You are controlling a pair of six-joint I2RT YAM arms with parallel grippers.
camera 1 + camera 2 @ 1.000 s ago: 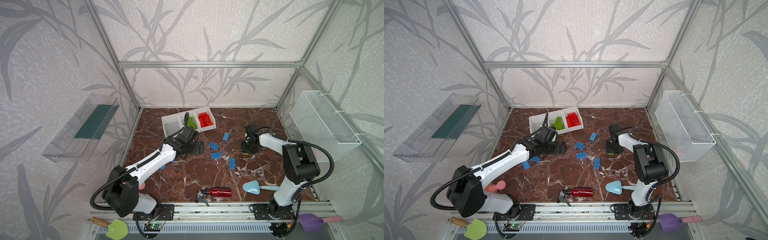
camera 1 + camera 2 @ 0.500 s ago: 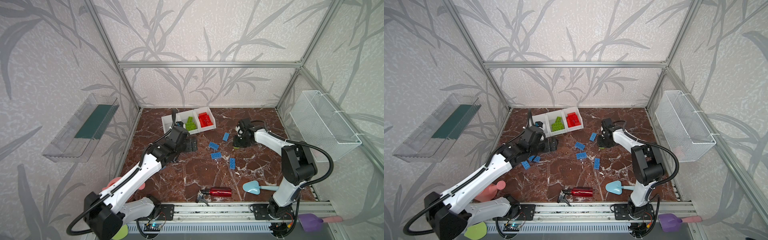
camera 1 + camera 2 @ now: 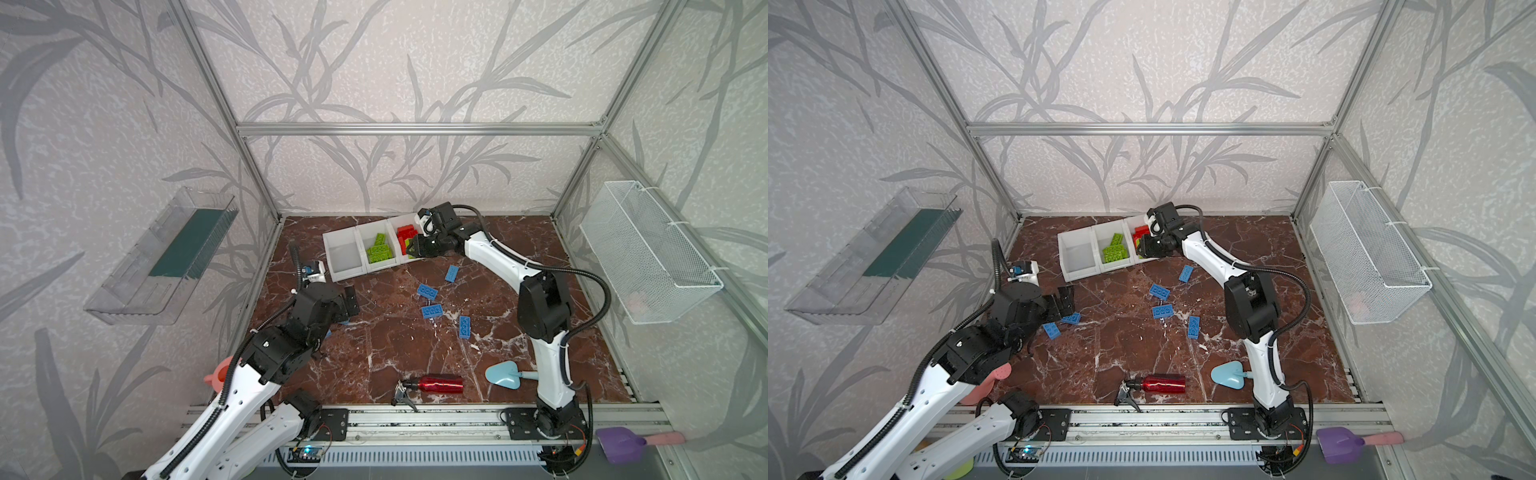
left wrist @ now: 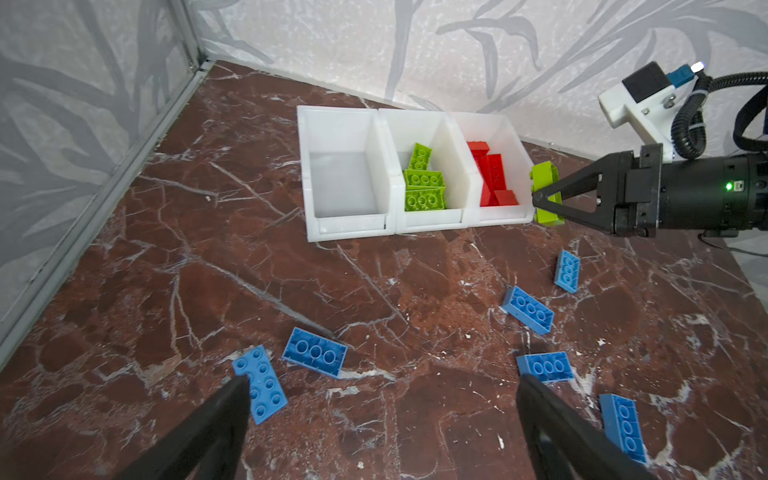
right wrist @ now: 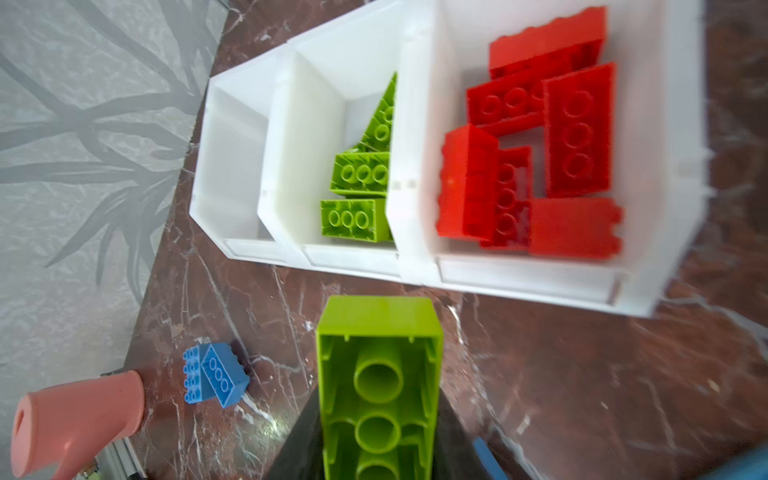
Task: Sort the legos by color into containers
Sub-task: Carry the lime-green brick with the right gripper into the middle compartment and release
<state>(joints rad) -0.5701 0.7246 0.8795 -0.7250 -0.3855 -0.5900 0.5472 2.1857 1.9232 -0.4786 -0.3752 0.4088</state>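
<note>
Right end effector (image 4: 540, 197): a second ago it was down on the worktop (image 3: 415, 353), right of the loose blues and well away from the bins. Now it is up at the right end of the white bins (image 4: 353, 226), jaws clamped on a lime green brick (image 5: 378, 374), hollow underside toward my wrist camera.

The brick sits just beside the outer wall of the red bin (image 4: 517, 137), near its front corner. It is not over any compartment yet. I cannot tell whether it clears the rim.

Left end effector (image 4: 382, 386): a second ago it was over the open worktop in front of the bins. Now it is pulled back toward the left edge, jaws wide apart and holding nothing, hanging over two blue bricks (image 3: 1071, 318).

What it means:
- The green carry is nearly finished, but its target is the middle bin (image 4: 428, 216), one compartment further on. I judge I must lift and cross the red bin first. Releasing here would put the brick on the worktop or among the reds.
- My left arm's retreat leaves the bin fronts free.
- No other green or red lies loose. Six blues remain on the worktop and the empty bin (image 4: 345, 178) awaits them, so blue looks like the last colour.
</note>
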